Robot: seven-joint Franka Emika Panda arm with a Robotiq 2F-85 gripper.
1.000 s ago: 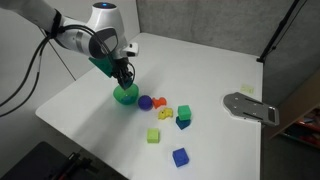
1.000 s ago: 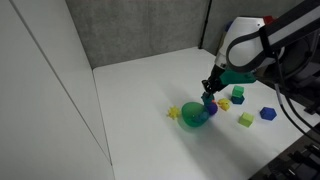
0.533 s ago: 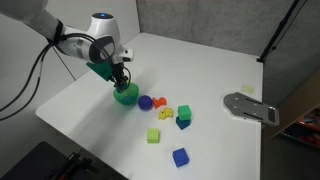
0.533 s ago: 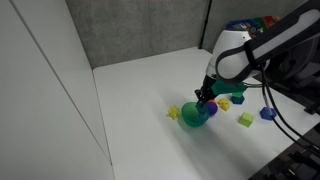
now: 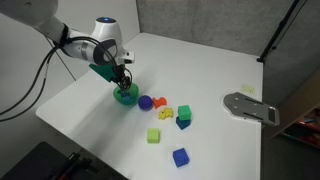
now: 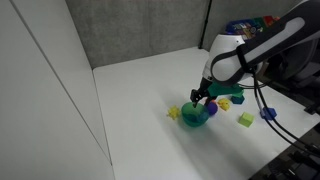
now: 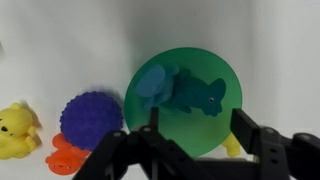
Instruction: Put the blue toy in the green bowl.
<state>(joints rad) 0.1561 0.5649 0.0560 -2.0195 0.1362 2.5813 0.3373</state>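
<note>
The green bowl (image 7: pixel 225 130) fills the middle of the wrist view. Inside it lies the blue toy (image 7: pixel 190 92), a teal-blue animal figure on its side. My gripper (image 7: pixel 198 118) hangs straight above the bowl, open, its two dark fingers (image 7: pixel 243 125) apart with nothing between them. In both exterior views the gripper (image 5: pixel 121 80) (image 6: pixel 200 98) stands just over the bowl (image 5: pixel 125 97) (image 6: pixel 195 117), and the toy can be made out there.
A purple ball (image 7: pixel 92 118) (image 5: pixel 145 102) touches the bowl's side, with yellow (image 7: pixel 15 130) and orange (image 7: pixel 65 158) toys beyond. A dark teal block (image 5: pixel 183 121), a yellow-green cube (image 5: pixel 153 135) and a bright blue cube (image 5: pixel 179 156) lie farther off. A grey metal piece (image 5: pixel 250 106) sits near the table's edge.
The jaws have opened over the bowl and the blue toy now lies loose inside it. The arm has shifted only slightly.
</note>
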